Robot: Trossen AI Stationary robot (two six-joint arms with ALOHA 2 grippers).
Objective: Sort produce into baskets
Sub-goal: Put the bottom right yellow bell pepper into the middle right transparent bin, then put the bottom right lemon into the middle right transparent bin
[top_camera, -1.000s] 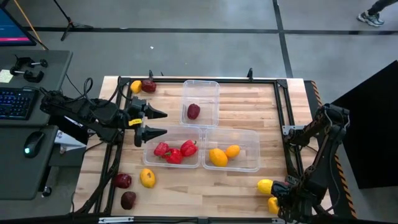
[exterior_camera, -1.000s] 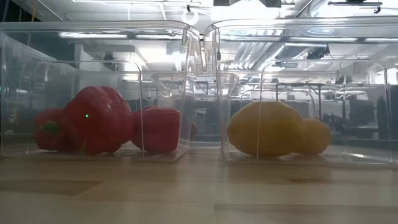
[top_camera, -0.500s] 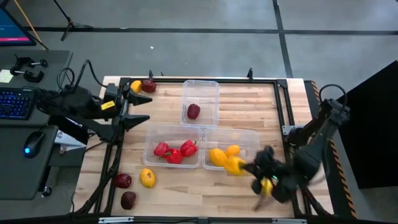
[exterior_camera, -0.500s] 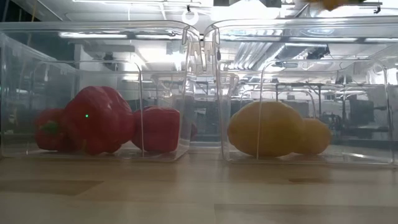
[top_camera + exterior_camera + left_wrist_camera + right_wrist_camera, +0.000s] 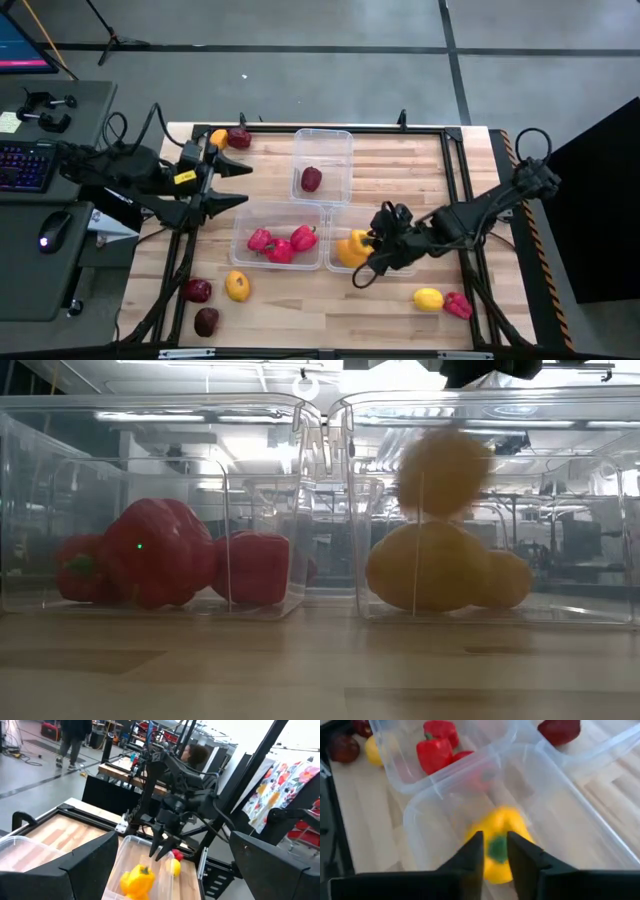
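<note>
Here the yellow pepper (image 5: 496, 845) is dropping into the near-right basket (image 5: 405, 225), blurred in the low view above the yellow and orange pieces (image 5: 440, 565) already there. The right claw (image 5: 378, 262) hangs over that basket's front edge, fingers (image 5: 470, 857) parted a little, gripping nothing. Red peppers (image 5: 280, 243) fill the near-left basket (image 5: 245, 218); one maroon piece (image 5: 311, 179) lies in the far basket (image 5: 322, 140). Loose on the desk (image 5: 400, 160): a yellow piece (image 5: 428, 298) and red piece (image 5: 458, 305) front right, two maroon (image 5: 197, 290) and one yellow (image 5: 237, 286) front left. The left claw (image 5: 240, 183) hovers at the left edge, spread wide, empty.
</note>
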